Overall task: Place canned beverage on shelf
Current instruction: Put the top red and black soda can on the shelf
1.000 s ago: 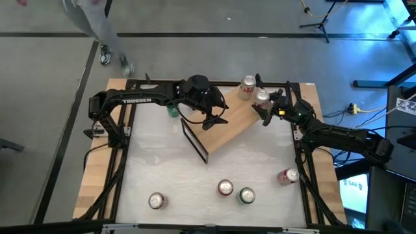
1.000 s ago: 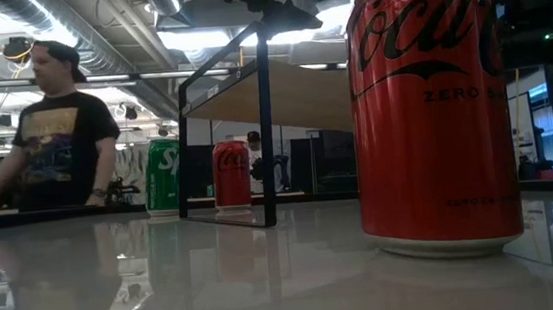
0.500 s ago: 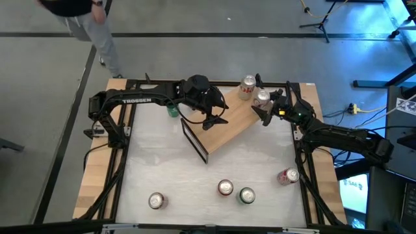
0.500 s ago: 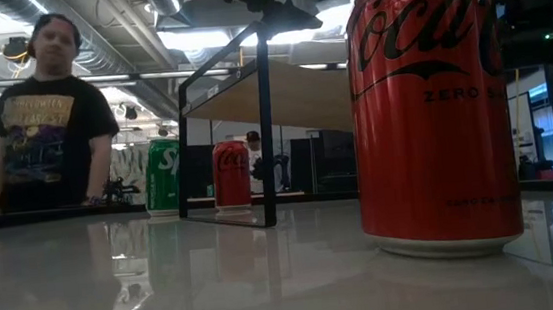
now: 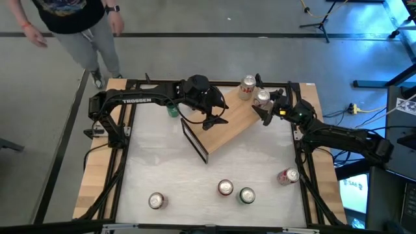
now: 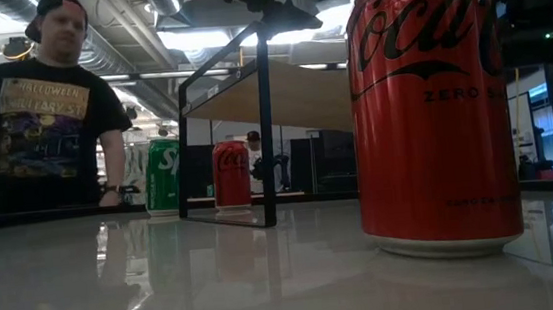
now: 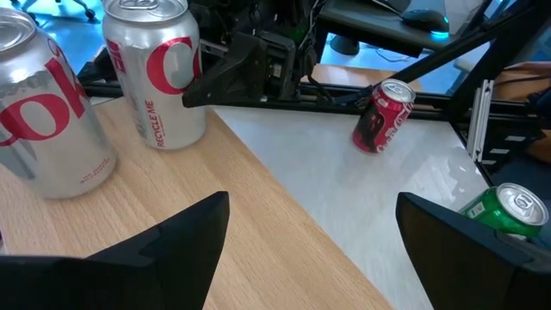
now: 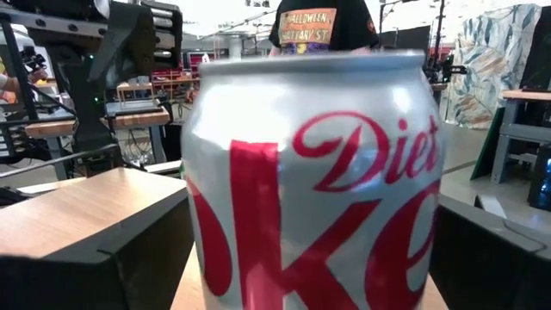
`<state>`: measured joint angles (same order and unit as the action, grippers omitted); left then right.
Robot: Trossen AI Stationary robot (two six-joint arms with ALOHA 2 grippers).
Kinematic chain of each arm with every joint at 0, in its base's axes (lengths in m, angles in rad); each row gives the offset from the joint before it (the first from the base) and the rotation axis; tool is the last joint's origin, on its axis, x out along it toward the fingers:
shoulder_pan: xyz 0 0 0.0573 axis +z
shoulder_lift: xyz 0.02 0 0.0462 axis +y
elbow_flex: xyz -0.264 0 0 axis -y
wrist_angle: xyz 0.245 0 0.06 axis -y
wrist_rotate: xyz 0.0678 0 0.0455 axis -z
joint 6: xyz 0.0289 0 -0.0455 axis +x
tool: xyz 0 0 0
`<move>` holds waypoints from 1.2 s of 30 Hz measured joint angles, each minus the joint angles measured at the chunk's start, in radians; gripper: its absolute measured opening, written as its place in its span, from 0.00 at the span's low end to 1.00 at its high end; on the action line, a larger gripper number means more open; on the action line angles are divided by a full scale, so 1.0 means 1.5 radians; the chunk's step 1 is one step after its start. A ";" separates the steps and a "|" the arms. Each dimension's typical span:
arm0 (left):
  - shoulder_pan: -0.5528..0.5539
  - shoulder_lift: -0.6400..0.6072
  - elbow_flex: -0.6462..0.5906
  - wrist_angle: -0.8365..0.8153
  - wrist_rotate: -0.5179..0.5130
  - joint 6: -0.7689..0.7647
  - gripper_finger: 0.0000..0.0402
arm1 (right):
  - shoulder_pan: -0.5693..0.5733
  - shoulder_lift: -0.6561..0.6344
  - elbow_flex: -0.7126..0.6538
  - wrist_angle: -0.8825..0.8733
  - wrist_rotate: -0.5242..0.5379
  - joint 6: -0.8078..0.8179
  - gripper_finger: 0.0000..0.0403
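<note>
the white tabletop (image 5: pixel 162 162) carries one shelf (image 5: pixel 227 123), a light-wood plank lying at an angle near the far edge, with a black frame end (image 5: pixel 195 143) at its nearer corner. two dark arms reach over it. a person in a black t-shirt (image 5: pixel 65 13) stands beyond the far left corner.

seven cans show in the high view. two silver diet coke cans are at the far right end of the shelf: one (image 5: pixel 247 84) at its far corner and one (image 5: pixel 261 99) just beside it, between the right gripper's fingers. a green can (image 5: pixel 173 109) stands on the tabletop beside the shelf's left side, partly hidden by the left arm. along the near edge stand a silver-topped can (image 5: pixel 155 201), a red coke zero can (image 5: pixel 225 188) and a green can (image 5: pixel 247 195) just beside it. a red can (image 5: pixel 288 176) stands near the right edge.

the right gripper (image 5: pixel 265 106) sits at the shelf's right end, its fingers (image 8: pixel 95 258) spread on either side of the diet coke can; whether they press it cannot be told. the left gripper (image 7: pixel 314 232) hovers over the middle of the plank with fingers apart and nothing between them.

the middle of the tabletop and its left half are open.
</note>
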<state>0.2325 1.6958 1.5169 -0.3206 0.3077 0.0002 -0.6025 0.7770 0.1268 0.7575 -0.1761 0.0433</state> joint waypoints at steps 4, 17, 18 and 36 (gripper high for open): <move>0.000 0.000 0.000 0.000 -0.002 0.000 0.80 | 0.000 -0.004 0.002 0.000 0.000 -0.001 0.97; 0.000 0.000 0.000 0.000 -0.002 0.000 0.80 | 0.000 -0.006 0.039 0.001 0.000 -0.002 0.97; 0.000 0.000 0.000 0.000 -0.002 0.000 0.80 | 0.000 -0.007 0.042 0.000 0.000 -0.002 0.97; 0.000 0.000 0.000 0.000 -0.005 0.000 0.80 | 0.000 -0.007 0.099 -0.004 0.000 -0.002 0.97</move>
<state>0.2325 1.6958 1.5173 -0.3207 0.2994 -0.0002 -0.6029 0.7670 0.2757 0.7509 -0.1761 0.0399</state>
